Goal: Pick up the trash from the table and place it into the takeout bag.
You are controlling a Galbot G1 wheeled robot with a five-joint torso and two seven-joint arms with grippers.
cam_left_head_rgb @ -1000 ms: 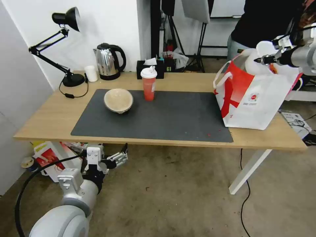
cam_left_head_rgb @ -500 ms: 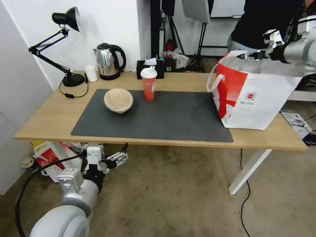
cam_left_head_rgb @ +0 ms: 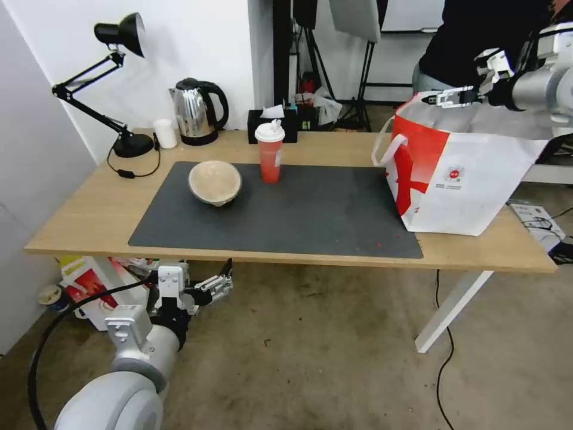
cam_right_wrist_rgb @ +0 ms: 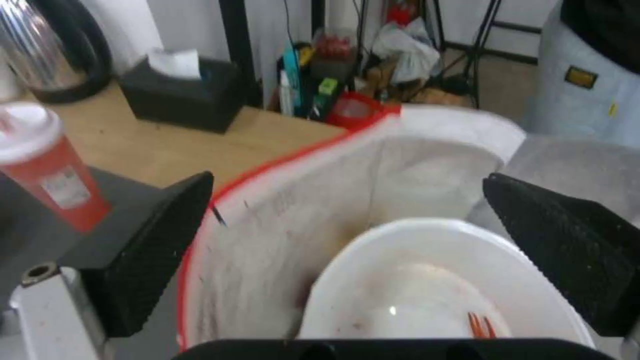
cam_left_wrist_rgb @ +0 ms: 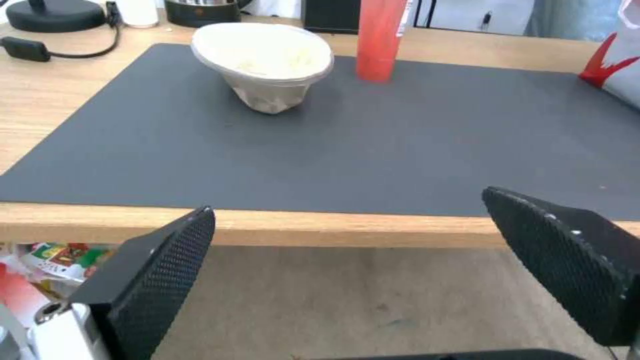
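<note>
The takeout bag [cam_left_head_rgb: 471,179] stands at the right end of the table [cam_left_head_rgb: 89,209]. My right gripper [cam_left_head_rgb: 443,97] hovers open just above its mouth. In the right wrist view the white bowl [cam_right_wrist_rgb: 433,290] with red scraps lies inside the bag [cam_right_wrist_rgb: 287,215], below the open right gripper [cam_right_wrist_rgb: 347,182]. A tan bowl [cam_left_head_rgb: 215,182] [cam_left_wrist_rgb: 267,60] and a red cup [cam_left_head_rgb: 270,152] [cam_left_wrist_rgb: 379,40] [cam_right_wrist_rgb: 47,160] with a white lid stand on the dark mat [cam_left_head_rgb: 310,215]. My left gripper [cam_left_head_rgb: 222,280] [cam_left_wrist_rgb: 348,205] waits open and empty below the table's front edge.
A black desk lamp [cam_left_head_rgb: 119,36], a steel kettle [cam_left_head_rgb: 197,110], a small white cup [cam_left_head_rgb: 165,132] and a black tissue box [cam_left_head_rgb: 271,122] line the table's back. A white-and-red carton [cam_left_head_rgb: 89,286] sits on the floor under the left end. A person [cam_left_head_rgb: 477,42] stands behind the bag.
The white bowl, held above the bag a second ago, has dropped inside. My right gripper has opened and shifted slightly left over the bag's mouth. The left arm is unchanged.
</note>
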